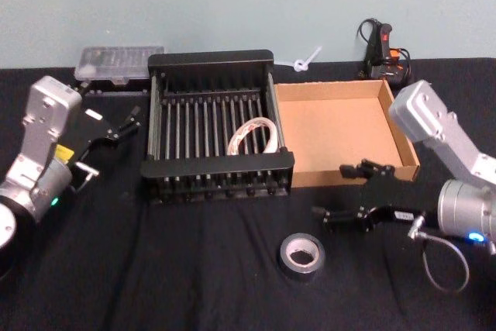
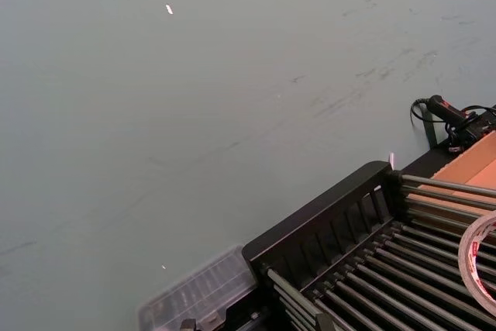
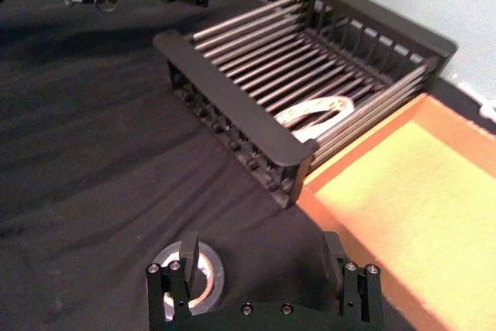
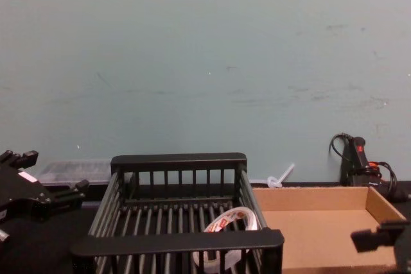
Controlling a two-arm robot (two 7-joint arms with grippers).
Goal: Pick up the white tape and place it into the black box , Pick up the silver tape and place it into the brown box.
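Silver tape lies flat on the black cloth at the near side of the table, open centre facing straight up, grey face on top, dark band around it. It sits in front of the gap between the two boxes, apart from both.

Right gripper hovers just beyond and to the right of that roll, fingers spread wide and pointing toward the robot's left; nothing between them. In the right wrist view the roll shows just past one finger, not between the pair.

White tape is inside the black box, at its right near corner. It leans tilted against the right wall and the bars rather than lying flat; chest view shows it standing partly on edge, red marks on its side, hole facing roughly forward and up.

Brown box sits touching the black box's right side, long axis left to right.

Left gripper is parked left of the black box, fingers spread apart, holding nothing.
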